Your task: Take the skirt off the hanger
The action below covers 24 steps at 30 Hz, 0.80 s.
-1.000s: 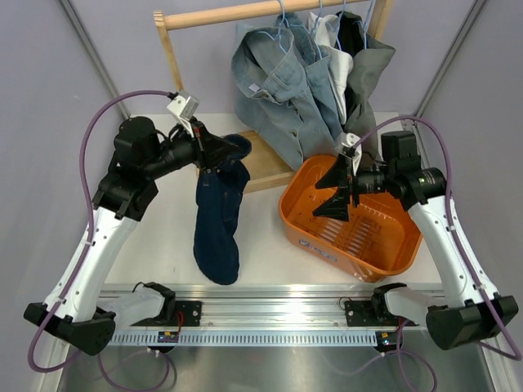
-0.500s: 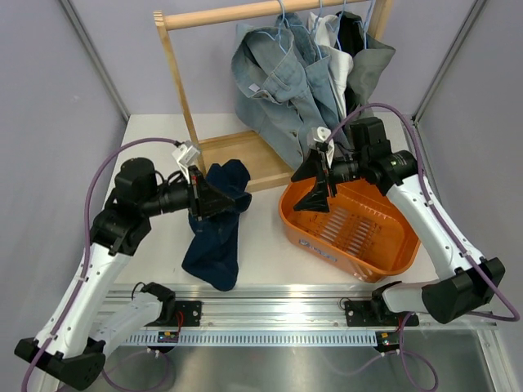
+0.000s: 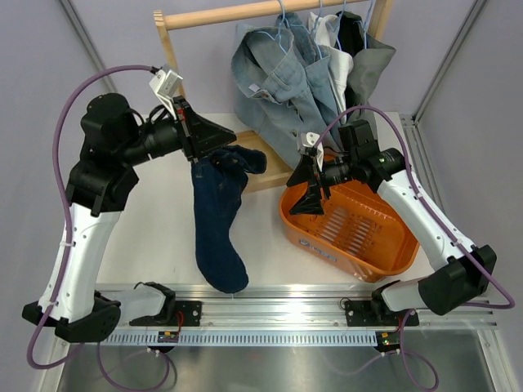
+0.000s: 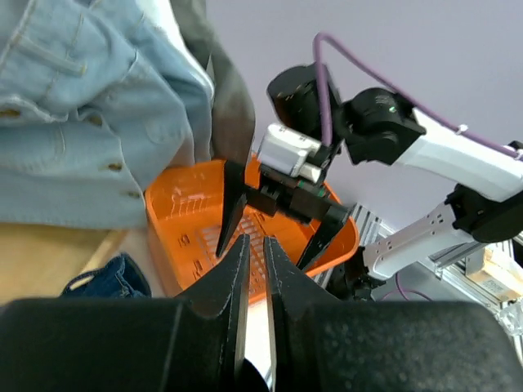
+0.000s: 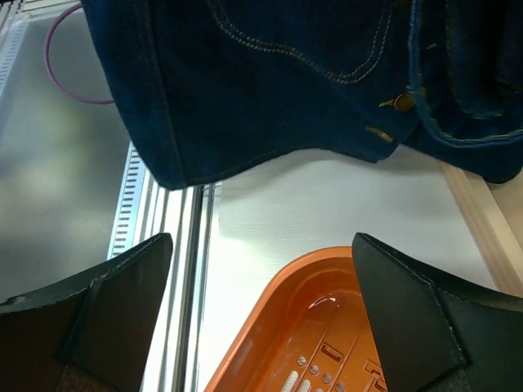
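Above the table [image 3: 155, 237], left of the orange basket [image 3: 382, 260], the skirt [image 3: 216, 220] dangles from the left tool [image 3: 227, 140], pinched nearly closed on its waist. No hanger shows in it, so removal looks done. The right tool [image 3: 309, 186] gapes wide, empty.

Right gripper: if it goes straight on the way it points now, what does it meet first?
Probably the skirt hanging from the left gripper; the right gripper points over the rim of the orange basket toward it. Depth is unclear.
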Available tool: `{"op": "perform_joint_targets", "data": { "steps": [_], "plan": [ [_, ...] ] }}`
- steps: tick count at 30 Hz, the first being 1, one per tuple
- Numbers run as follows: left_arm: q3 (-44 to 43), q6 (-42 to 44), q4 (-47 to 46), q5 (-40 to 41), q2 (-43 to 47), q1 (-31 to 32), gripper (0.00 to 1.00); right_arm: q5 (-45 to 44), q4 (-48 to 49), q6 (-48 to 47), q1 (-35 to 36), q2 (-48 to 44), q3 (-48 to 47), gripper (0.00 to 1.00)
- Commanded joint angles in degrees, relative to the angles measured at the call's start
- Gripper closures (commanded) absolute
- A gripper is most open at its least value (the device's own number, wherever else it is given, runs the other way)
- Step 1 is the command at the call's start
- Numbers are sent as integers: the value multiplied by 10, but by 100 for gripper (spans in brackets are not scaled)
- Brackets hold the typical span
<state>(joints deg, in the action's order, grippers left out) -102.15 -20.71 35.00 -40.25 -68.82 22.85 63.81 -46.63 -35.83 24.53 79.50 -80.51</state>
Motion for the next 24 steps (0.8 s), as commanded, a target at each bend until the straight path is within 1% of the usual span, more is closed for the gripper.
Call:
{"op": "perform_joint_targets", "data": {
  "steps": [1, 2, 4, 6, 7, 8, 10, 11, 12, 14, 15, 16, 17, 18, 19, 21, 22, 24],
  "plan": [
    [-5, 7, 25, -28, 14, -2, 100, -11, -2, -17, 7, -5, -29, 1],
    [36, 0, 15, -23, 24, -3, 100, -14, -1, -17, 7, -6, -28, 1],
    [68, -17, -27, -5, 53, -4, 100, -23, 0, -15, 7, -8, -25, 1],
    [59, -25, -43, 8, 55, -7, 100, -25, -1, -13, 8, -9, -20, 1],
    [41, -29, -48, 10, 48, -11, 100, -25, -2, -13, 8, -8, -20, 0],
    [-16, -31, -45, 12, 25, -12, 100, -24, -2, -12, 7, -8, -20, 0],
    [-87, -38, -42, 22, -7, -14, 100, -22, -5, -10, 7, -4, -25, 0],
    [-126, -42, -42, 30, -42, -14, 100, -22, -5, -6, 7, -3, -30, 1],
    [-206, -49, -44, 39, -60, -20, 100, -22, -7, -5, 7, -3, -32, 0],
    [-277, -86, -79, 59, -95, -32, 100, -24, -7, 1, 7, -5, -38, 1],
    [-319, -106, -129, 74, -118, -52, 100, -24, -7, 2, 7, -8, -38, 1],
    [-323, -167, -166, 76, -126, -68, 100, -25, -7, 3, 7, -10, -36, 1],
    [-317, -203, -206, 83, -129, -83, 100, -26, -9, 5, 7, -13, -34, 0],
    [-308, -234, -274, 90, -133, -110, 100, -27, -9, 6, 7, -19, -33, 0],
    [-287, -285, -300, 101, -135, -120, 100, -29, -9, 6, 7, -22, -30, 1],
    [-286, -309, -329, 102, -147, -130, 100, -34, -10, 7, 7, -31, -21, 1],
    [-304, -313, -326, 99, -162, -130, 100, -37, -9, 7, 7, -35, -18, 0],
    [-308, -321, -329, 94, -171, -129, 100, -40, -9, 10, 8, -44, -7, 1]
  ]
}}
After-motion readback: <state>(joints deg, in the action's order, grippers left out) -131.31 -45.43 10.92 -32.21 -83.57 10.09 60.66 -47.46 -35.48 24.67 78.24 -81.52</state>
